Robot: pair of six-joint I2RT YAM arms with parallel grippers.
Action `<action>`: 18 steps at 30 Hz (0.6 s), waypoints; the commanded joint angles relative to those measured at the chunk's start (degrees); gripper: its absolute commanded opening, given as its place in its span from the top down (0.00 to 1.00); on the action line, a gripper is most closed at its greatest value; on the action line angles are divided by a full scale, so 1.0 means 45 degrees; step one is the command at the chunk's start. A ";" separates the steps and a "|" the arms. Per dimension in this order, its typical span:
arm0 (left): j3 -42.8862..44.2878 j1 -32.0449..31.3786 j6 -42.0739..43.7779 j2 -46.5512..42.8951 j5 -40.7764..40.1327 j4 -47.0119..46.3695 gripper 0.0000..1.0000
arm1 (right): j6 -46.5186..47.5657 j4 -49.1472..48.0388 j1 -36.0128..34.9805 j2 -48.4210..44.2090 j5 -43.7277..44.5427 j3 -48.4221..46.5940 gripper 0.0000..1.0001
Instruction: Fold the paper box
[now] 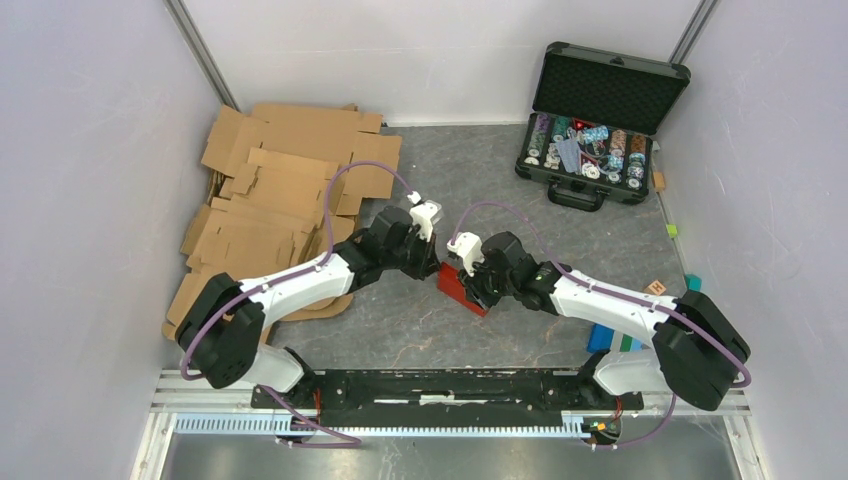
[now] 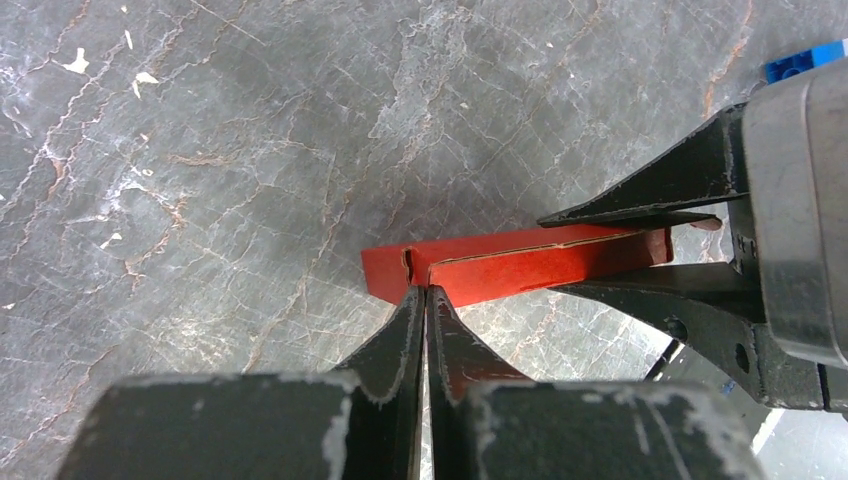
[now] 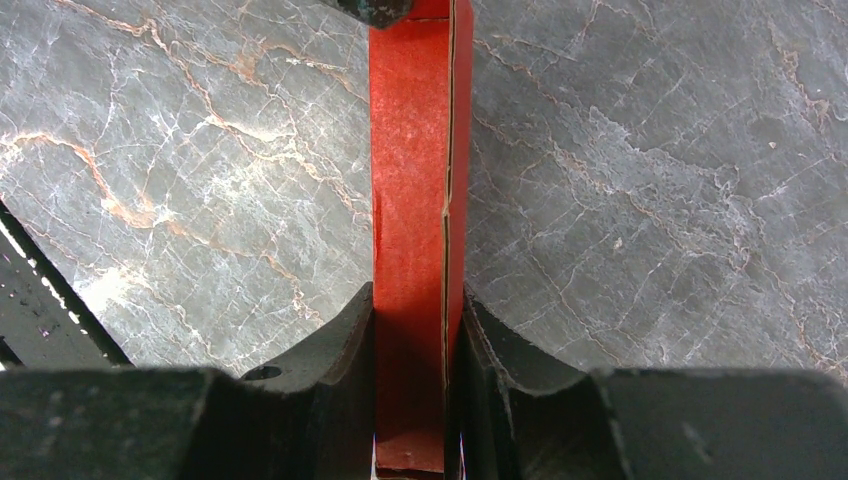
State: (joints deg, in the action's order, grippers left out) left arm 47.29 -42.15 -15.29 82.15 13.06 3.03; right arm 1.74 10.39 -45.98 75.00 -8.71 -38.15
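The paper box [image 1: 460,287] is a bright red, shallow, partly folded shape held just above the grey table between both arms. In the right wrist view the box [image 3: 410,150] runs straight away from the camera, and my right gripper [image 3: 415,320] is shut across its width, one finger on each side wall. In the left wrist view my left gripper [image 2: 425,292] is shut, its tips pinching the near edge of the box [image 2: 520,265] at a small notch. The right gripper's fingers [image 2: 650,205] clamp the box's other end.
Brown corrugated cardboard sheets [image 1: 280,200] lie piled at the back left. An open black case of poker chips [image 1: 590,120] stands at the back right. Small coloured blocks [image 1: 655,288] lie beside the right arm, among them a blue one [image 1: 600,338].
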 commanded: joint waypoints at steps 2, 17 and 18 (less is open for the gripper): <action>0.0419 -0.0154 0.0692 0.0188 -0.0593 0.0366 0.94 | -0.0014 -0.0259 -0.0115 0.0053 0.0198 -0.0506 0.69; 0.0656 -0.0767 0.1024 0.0655 -0.2298 0.1046 0.98 | -0.0123 -0.0390 -0.0116 -0.0345 0.0793 -0.0497 0.23; 0.0663 -0.0803 0.1044 0.0687 -0.2359 0.1090 0.98 | -0.0121 -0.0412 -0.0115 -0.0408 0.0845 -0.0509 0.22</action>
State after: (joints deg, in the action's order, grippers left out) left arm 49.25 -44.88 -13.80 83.72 5.91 4.40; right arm 1.37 10.37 -46.13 74.98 -6.66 -38.15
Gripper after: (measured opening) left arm 0.031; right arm 0.764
